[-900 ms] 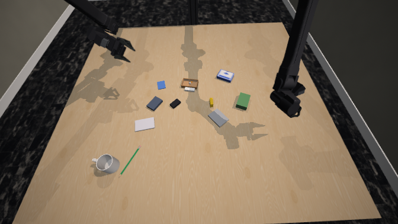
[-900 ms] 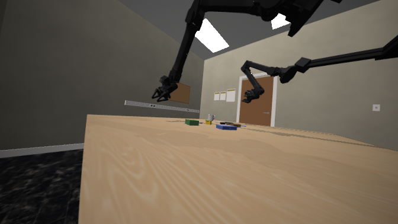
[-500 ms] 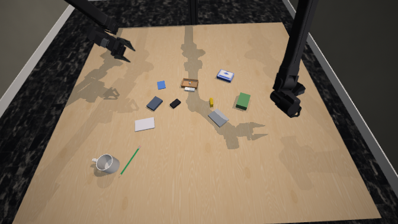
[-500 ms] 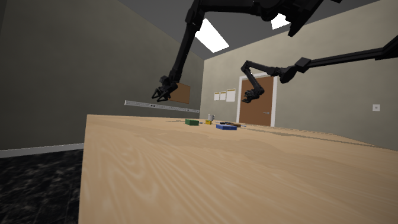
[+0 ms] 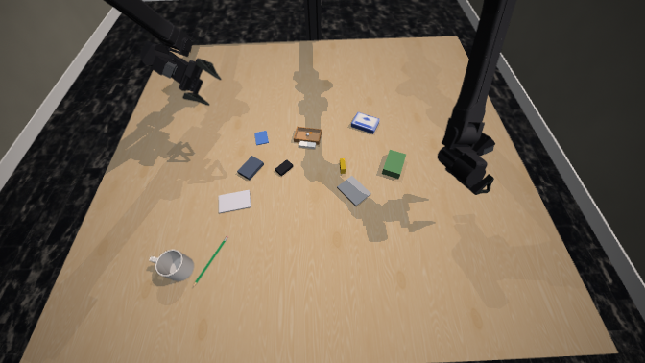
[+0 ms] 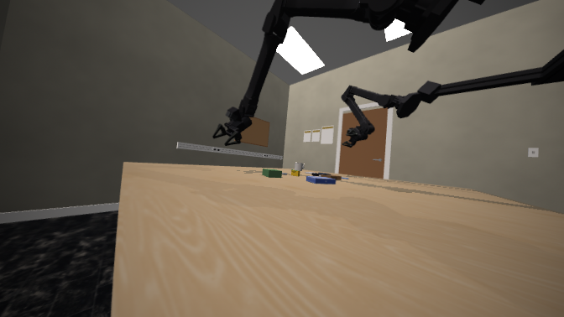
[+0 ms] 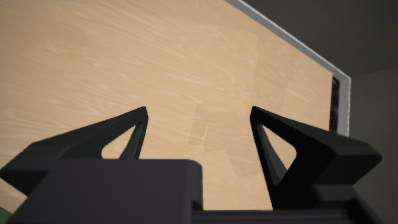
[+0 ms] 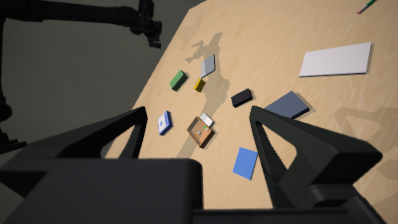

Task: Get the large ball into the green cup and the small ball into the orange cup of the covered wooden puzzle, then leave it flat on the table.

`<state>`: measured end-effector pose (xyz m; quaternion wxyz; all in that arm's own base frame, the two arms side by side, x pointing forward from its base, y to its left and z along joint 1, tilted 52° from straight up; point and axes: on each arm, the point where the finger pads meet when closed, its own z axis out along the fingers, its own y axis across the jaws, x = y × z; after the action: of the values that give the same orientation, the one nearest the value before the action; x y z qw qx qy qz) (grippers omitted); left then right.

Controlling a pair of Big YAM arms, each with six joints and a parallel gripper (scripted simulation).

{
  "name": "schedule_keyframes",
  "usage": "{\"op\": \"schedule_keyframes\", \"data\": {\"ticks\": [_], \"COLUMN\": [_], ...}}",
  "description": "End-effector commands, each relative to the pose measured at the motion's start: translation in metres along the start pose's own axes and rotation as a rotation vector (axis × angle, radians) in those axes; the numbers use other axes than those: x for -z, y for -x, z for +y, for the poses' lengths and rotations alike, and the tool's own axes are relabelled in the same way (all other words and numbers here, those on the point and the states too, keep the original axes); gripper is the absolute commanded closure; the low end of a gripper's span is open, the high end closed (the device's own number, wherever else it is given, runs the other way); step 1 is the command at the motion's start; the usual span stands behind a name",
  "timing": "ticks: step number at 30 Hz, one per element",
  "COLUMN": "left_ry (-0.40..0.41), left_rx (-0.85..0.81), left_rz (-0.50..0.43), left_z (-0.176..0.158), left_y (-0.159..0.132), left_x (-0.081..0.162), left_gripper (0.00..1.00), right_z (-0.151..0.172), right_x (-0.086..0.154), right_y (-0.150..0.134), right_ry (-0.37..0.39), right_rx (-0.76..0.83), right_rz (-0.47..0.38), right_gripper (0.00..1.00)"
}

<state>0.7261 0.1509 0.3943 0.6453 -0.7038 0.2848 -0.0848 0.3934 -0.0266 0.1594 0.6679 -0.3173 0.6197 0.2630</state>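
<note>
The brown wooden box puzzle (image 5: 300,136) (image 6: 334,177) (image 8: 208,141) lies flat on the table, nearer the top view's top edge than its bottom edge. A tiny pale ball (image 5: 307,134) (image 8: 199,133) shows inside. I cannot tell which cup it is in, or where the other ball is. A small white block (image 5: 307,144) (image 8: 207,119) is right by the box's long side. Near it are a flat blue square (image 5: 261,137) (image 8: 245,163) and a blue-and-white box (image 5: 366,122) (image 6: 321,180) (image 8: 164,123). A grey mug (image 5: 182,269) (image 6: 299,166) stands near the bottom left corner, its top open.

The right wrist view shows a green spot in the puzzle; the top view does not. Only the outside view shows the brown door (image 6: 364,144). The left gripper (image 5: 485,185) (image 6: 225,137) (image 7: 199,112) and right gripper (image 5: 214,91) (image 6: 347,138) (image 8: 198,111) are both wide, up above the table, holding nothing.
</note>
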Motion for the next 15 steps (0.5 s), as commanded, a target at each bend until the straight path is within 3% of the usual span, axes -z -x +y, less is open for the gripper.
{"op": "schedule_keyframes", "data": {"ticks": [1,7,15], "left_ry": [-0.016,-0.016,-0.016], "left_rx": [0.026,0.026,0.026], "left_rz": [0.002,0.002,0.002], "left_z": [-0.016,-0.016,-0.016], "left_y": [0.004,0.004,0.004], "left_x": [0.004,0.004,0.004], "left_gripper": [0.0,0.0,0.0], "right_z": [-0.012,-0.031,-0.094], "right_x": [0.006,0.016,0.057], "right_y": [0.006,0.013,0.041], "right_ry": [-0.036,-0.1,-0.33], "right_rx": [0.008,0.013,0.033], "right_rz": [0.0,0.001,0.005], "right_gripper": [0.0,0.0,0.0]}}
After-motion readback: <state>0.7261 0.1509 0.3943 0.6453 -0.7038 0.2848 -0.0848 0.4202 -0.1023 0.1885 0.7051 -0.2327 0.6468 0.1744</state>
